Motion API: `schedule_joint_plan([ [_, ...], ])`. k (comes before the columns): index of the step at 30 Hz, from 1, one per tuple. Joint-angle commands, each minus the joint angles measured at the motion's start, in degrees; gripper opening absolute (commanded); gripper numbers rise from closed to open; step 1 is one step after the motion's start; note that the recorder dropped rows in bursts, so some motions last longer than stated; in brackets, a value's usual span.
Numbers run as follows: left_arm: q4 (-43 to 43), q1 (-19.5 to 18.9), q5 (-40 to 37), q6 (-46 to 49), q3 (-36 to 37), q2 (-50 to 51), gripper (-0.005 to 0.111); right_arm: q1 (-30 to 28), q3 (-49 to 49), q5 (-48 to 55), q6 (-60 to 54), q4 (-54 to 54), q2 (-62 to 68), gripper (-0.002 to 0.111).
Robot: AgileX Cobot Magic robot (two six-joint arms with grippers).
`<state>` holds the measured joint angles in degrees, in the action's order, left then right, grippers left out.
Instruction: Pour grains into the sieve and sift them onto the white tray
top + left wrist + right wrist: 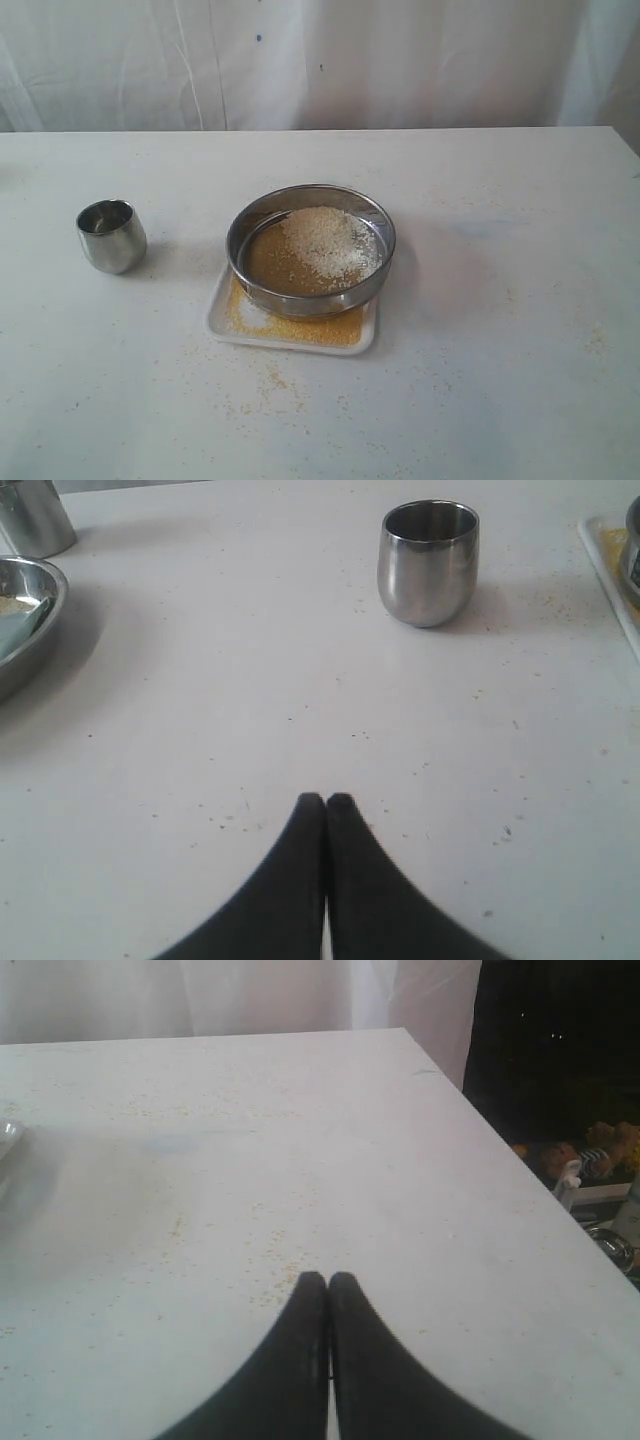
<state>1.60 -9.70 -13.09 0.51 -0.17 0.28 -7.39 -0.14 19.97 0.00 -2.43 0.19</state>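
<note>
- The grains point(330, 245) sit heaped in the sieve point(305, 300) toward one o'clock; more lie sifted on the white tray point(218, 318) under it.
- I judge pouring is done, sifting too.
- Only the wrist views show my left gripper point(326, 800) and right gripper point(328, 1278), both clenched, empty.
- The left one alone shows a steel bowl point(25, 610).
</note>
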Motion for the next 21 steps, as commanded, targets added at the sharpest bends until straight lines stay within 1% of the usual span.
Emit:
schedule_joint_plan([
  [1,-0.07,0.95,0.73,-0.51,0.17,-0.28,0.0,0.67,0.14,0.02,0.0,-0.43,-0.19,0.0],
  [7,-0.07,3.86,1.24,-0.51,0.17,-0.28,0.0,1.14,0.14,0.02,0.0,-0.43,-0.19,0.0],
  [21,-0.07,3.99,1.24,-0.51,0.17,-0.28,0.0,1.14,0.14,0.02,0.0,-0.43,-0.19,0.0],
])
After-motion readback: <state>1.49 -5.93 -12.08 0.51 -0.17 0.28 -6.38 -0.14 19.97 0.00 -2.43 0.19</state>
